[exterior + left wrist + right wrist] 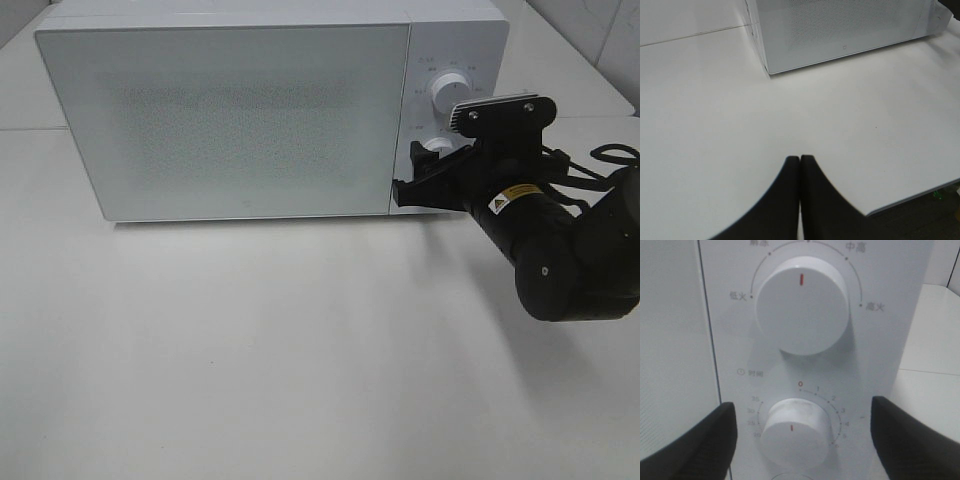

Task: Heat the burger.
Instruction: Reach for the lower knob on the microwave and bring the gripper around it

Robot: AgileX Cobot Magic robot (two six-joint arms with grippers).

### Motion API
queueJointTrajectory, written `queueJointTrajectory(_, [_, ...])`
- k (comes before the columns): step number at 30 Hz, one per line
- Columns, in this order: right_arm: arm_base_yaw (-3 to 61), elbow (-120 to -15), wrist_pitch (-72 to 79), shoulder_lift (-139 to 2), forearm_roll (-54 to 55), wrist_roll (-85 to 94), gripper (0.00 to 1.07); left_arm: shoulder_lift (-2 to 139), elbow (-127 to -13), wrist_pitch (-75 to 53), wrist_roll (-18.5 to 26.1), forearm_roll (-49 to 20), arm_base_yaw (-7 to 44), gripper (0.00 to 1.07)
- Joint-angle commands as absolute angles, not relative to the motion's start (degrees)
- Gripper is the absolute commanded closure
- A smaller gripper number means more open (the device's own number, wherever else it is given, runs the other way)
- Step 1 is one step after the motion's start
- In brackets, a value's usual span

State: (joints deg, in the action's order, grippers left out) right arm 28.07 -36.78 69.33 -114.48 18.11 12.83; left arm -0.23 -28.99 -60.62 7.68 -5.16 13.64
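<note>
The burger is out of view; the white microwave (230, 110) stands with its frosted door shut. My right gripper (425, 175) is up against the control panel, open, with one finger on each side of the lower timer knob (796, 432) and not touching it. In the right wrist view the gripper (803, 407) has black fingers (700, 440) wide apart, and the larger power knob (801, 305) sits above the timer knob. My left gripper (800, 160) hovers over the bare table, shut with nothing between its fingers.
The white table (300, 350) stretches in front of the microwave. Its front edge (910, 197) shows in the left wrist view, with dark floor beyond. The right arm (560, 250) reaches in from the right side.
</note>
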Motion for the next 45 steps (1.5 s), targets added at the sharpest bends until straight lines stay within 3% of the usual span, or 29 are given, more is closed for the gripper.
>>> queueJointTrajectory(1, [28.0, -37.4, 74.6, -114.2, 18.0, 12.7, 0.36, -1.5, -28.8, -59.7, 7.6, -5.3, 13.5, 1.06])
queueJointTrajectory(26, [28.0, -38.8, 74.8, -116.8, 18.0, 12.7, 0.36, -1.5, -28.8, -59.7, 7.5, -5.3, 13.5, 1.06])
queueJointTrajectory(33, [28.0, -39.0, 74.8, -116.8, 17.9, 12.7, 0.46, -1.5, -28.8, -59.7, 7.5, -5.3, 13.5, 1.06])
queueJointTrajectory(45, [28.0, -39.5, 76.0, -118.9, 18.0, 12.7, 0.48, -1.4, -28.8, -59.7, 7.5, -5.3, 13.5, 1.06])
